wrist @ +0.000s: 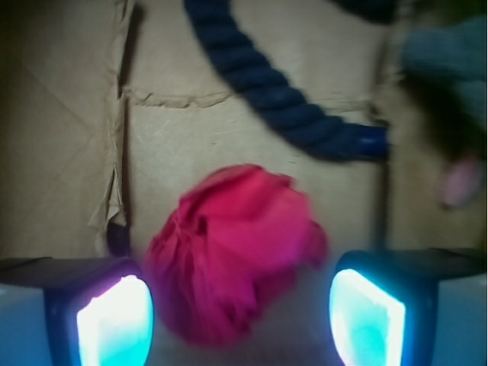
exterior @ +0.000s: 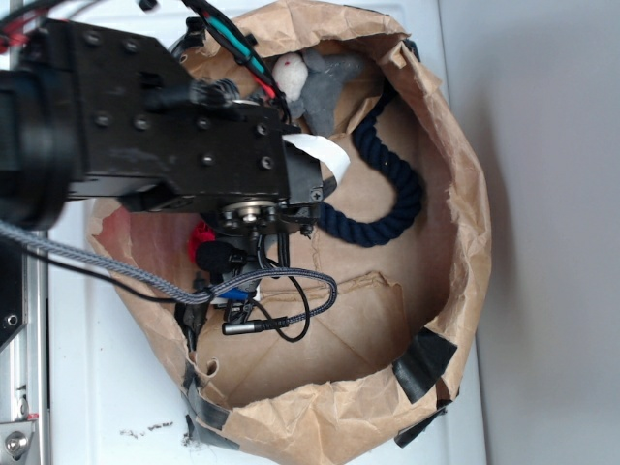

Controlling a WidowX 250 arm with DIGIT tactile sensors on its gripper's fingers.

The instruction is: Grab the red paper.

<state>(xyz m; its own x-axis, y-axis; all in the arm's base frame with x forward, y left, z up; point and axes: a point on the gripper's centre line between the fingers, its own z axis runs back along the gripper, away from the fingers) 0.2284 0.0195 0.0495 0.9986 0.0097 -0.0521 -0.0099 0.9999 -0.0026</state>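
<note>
wrist and exterior views, approach stage. the gripper (wrist: 240,313) is lowered into the brown paper bag (exterior: 465,194), fingers (wrist: 114,320) spread wide on either side of the red paper (wrist: 232,252), which lies on the bag floor between them; no contact is visible, so the grasp looks not yet made. left to do, by this judgement: close on the ball and lift. count: one red paper, one dark blue rope (wrist: 282,99), one grey plush toy (exterior: 325,82) (in the exterior view the arm hides all but a sliver of the red paper).
</note>
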